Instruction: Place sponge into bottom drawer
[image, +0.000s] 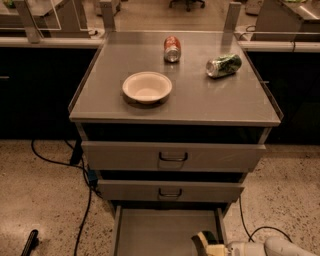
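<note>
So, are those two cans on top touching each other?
Apart. The camera view shows bare tabletop between the red can and the crushed green can. The gripper is bottom right, at the bottom drawer.

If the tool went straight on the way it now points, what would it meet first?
The tool, low at the right over the bottom drawer with the sponge, points left. Likely first: the drawer's left wall, though its height above the floor is unclear.

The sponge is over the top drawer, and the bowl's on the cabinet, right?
Not the top one. The camera view shows the sponge, at the end effector, over the right front corner of the open bottom drawer. The bowl is on the cabinet.
</note>
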